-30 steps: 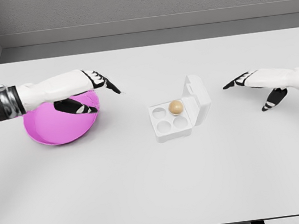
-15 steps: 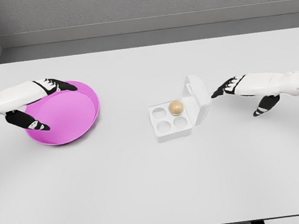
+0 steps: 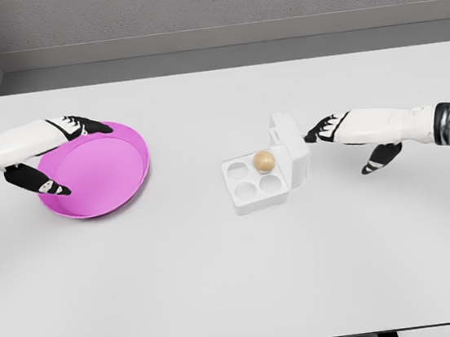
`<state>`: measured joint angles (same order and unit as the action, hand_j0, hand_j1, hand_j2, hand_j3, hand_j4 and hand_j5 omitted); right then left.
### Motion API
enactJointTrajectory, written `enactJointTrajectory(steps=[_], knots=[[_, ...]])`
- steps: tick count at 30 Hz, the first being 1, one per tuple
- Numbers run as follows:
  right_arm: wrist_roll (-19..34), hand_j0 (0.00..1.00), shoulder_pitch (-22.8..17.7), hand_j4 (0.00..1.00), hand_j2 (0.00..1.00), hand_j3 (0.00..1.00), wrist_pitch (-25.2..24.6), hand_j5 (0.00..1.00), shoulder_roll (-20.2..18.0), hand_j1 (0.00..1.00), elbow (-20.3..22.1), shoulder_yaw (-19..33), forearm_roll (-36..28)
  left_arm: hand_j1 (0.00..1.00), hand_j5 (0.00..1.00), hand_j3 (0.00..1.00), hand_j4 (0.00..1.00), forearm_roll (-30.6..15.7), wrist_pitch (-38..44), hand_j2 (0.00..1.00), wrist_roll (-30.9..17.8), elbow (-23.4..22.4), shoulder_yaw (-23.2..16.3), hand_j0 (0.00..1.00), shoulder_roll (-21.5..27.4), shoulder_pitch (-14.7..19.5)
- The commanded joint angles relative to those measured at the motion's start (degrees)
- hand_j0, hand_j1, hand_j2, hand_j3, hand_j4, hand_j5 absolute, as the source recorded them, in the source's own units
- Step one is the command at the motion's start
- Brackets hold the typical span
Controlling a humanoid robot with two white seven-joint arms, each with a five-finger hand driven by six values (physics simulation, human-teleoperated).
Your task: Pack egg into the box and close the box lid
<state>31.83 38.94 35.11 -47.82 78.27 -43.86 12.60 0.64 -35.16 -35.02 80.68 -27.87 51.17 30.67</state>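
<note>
one view only, from the head camera, looking down on a wide, pale grey bench (image 3: 239, 282). near its middle sits a small white moulded egg box (image 3: 257, 184) with four round cups, and every place below is given from that box. a single tan egg (image 3: 264, 161) rests in the box's far right cup; the other three cups show bare white. the box's white hinged lid (image 3: 290, 146) stands raised along the right side of the box, tilted up and about upright beside the tray, not closed.

the right hand (image 3: 343, 129), white with black finger segments, reaches in from the right of the box on a long white forearm. its fingers (image 3: 317, 132) are stretched out flat and loosely spread, gripping nothing, with their tips right at the outer face of the raised lid; whether they truly press on it cannot be told. the thumb hangs down and away, right of the box.

well to the left of the box lies a round, shallow magenta plastic bowl (image 3: 131, 176). the left hand (image 3: 58, 144) hovers over the side of the bowl farthest from the box, fingers extended and relaxed, thumb pointing down over the near rim, holding nothing.
</note>
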Motion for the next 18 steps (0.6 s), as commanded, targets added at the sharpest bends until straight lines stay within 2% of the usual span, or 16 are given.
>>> enactJointTrajectory(steps=[1,7,10,11,13,15,16,18], knots=[[0.0,1.0,0.0,1.0,1.0,1.0,-0.1,1.0,1.1,1.0,0.1,0.1,-0.3,1.0,1.0,1.0,1.0,-0.4,0.2,1.0,0.0,-0.1,0.0,1.0,0.1,0.0],[0.0,1.0,0.1,1.0,1.0,1.0,-0.1,1.0,2.3,1.0,2.9,0.1,-0.3,1.0,1.0,1.0,1.0,-0.2,0.2,1.0,0.0,-1.3,0.0,1.0,0.1,0.0],[0.3,1.0,-0.2,1.0,1.0,1.0,-0.1,1.0,2.4,1.0,9.5,-2.5,0.0,1.0,1.0,1.0,1.0,-0.2,0.2,1.0,0.0,-1.3,0.0,1.0,0.4,0.1],[0.3,1.0,0.2,1.0,1.0,1.0,-0.1,1.0,2.0,1.0,9.6,-2.7,0.0,1.0,1.0,1.0,1.0,-0.2,0.2,1.0,0.0,-1.3,0.0,1.0,0.4,0.1],[0.1,1.0,2.5,1.0,1.0,1.0,-0.1,1.0,-0.6,1.0,9.2,0.7,-0.2,1.0,1.0,1.0,1.0,-0.2,0.2,1.0,0.0,-1.3,0.0,1.0,1.0,0.1],[0.3,1.0,1.9,1.0,1.0,1.0,-0.1,1.0,-1.7,1.0,7.1,10.1,-0.3,1.0,1.0,1.0,1.0,-0.2,0.2,1.0,0.0,-1.4,0.0,1.0,1.1,0.1],[0.3,1.0,1.7,1.0,1.0,1.0,-0.1,1.0,-3.2,1.0,5.6,12.3,-0.3,1.0,1.0,1.0,1.0,-0.2,0.2,1.0,0.0,-1.4,0.0,1.0,1.1,0.1],[0.3,1.0,1.1,1.0,1.0,1.0,-0.1,1.0,-3.4,1.0,2.0,13.6,-0.3,1.0,1.0,1.0,1.0,-0.3,0.2,1.0,0.0,-1.3,0.0,1.0,1.1,0.1]])
